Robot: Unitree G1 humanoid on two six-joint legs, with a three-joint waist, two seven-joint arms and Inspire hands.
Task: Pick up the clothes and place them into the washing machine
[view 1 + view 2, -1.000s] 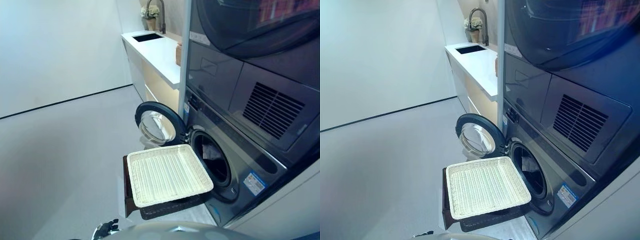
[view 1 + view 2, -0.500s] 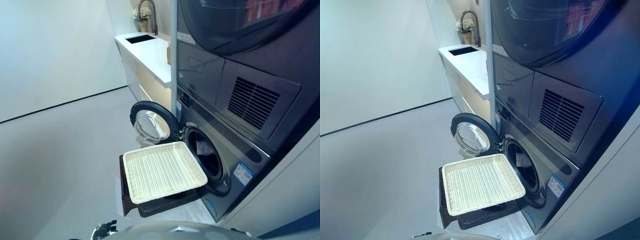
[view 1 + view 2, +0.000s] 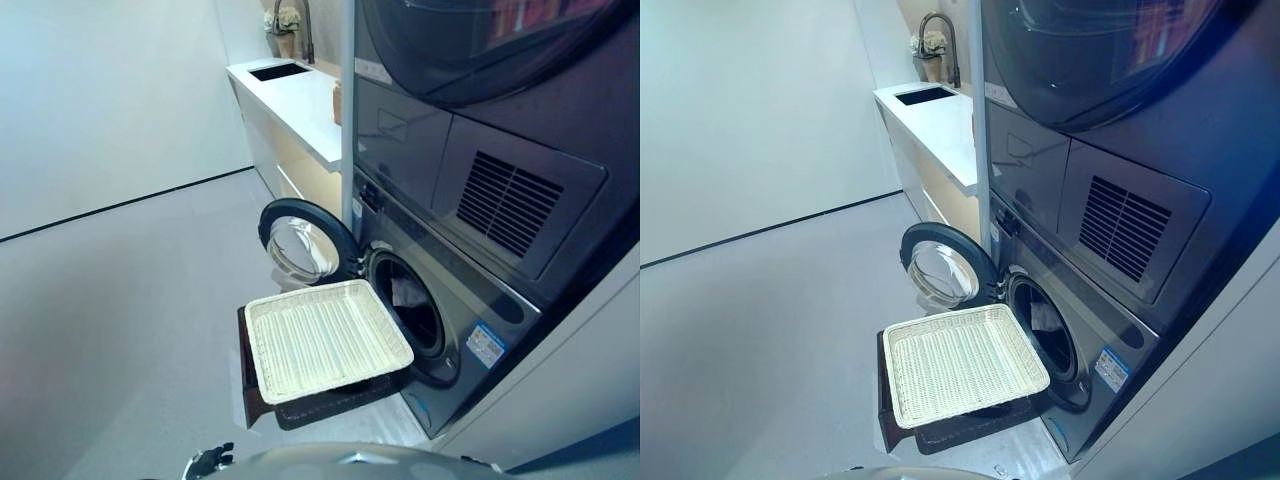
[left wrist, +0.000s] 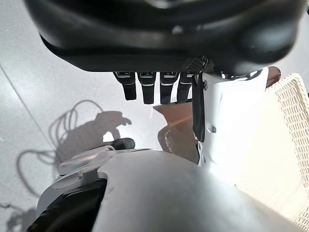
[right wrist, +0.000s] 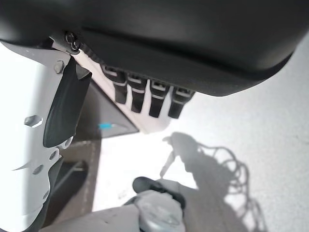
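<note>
The white wicker basket (image 3: pixel 325 338) sits on a dark stand (image 3: pixel 300 408) in front of the washing machine (image 3: pixel 450 320) and holds no clothes. The machine's round door (image 3: pixel 298 240) stands open to the left. A pale piece of cloth (image 3: pixel 404 292) lies inside the dark drum. My left hand (image 4: pixel 149 88) hangs low beside the basket (image 4: pixel 294 121), fingers straight, holding nothing; it also peeks in at the head view's bottom edge (image 3: pixel 208 460). My right hand (image 5: pixel 141 95) hangs over the grey floor with straight fingers and holds nothing.
A second dark machine (image 3: pixel 480 70) is stacked above the washer. A white counter (image 3: pixel 305 100) with a sink, a tap and a flower pot runs along the wall behind. Grey floor (image 3: pixel 130 300) stretches to the left.
The whole picture has shifted a little, so the camera moved; the basket, door and cloth stay where they were. Both hands still hang down.
</note>
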